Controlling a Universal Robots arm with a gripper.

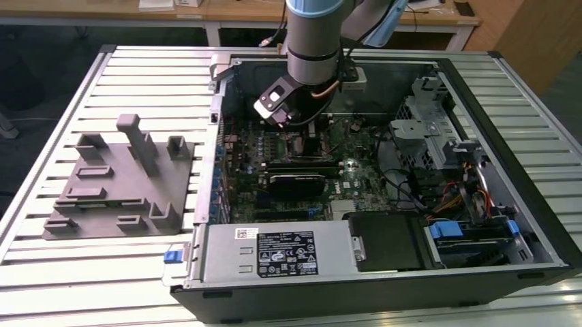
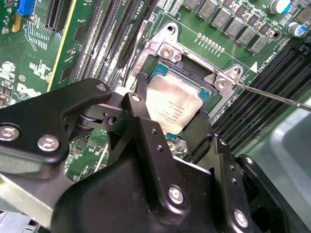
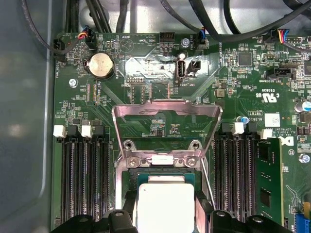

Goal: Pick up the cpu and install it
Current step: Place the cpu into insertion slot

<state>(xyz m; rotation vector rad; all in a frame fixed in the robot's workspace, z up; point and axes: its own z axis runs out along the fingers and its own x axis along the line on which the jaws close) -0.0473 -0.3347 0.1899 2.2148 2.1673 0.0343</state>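
The cpu (image 2: 170, 104), a small square chip with a pale silvery top, lies at the black socket (image 2: 160, 63) on the green motherboard. In both wrist views my gripper (image 2: 171, 110) holds it, one black finger (image 2: 140, 97) against each of two opposite edges. It looks level with the socket frame; I cannot tell whether it is fully seated. In the first wrist view the cpu (image 3: 165, 204) sits below the raised metal load plate (image 3: 167, 109). In the exterior view my gripper (image 1: 304, 133) reaches down into the open computer case (image 1: 509, 170).
The thin socket lever (image 2: 277, 97) sticks out beside the socket. Memory slots (image 3: 82, 174) flank it on both sides, and one slot holds a module (image 3: 267, 179). Cables (image 3: 209, 24) run along the board's edge. A grey moulded fixture (image 1: 114, 184) stands on the table at the exterior view's left.
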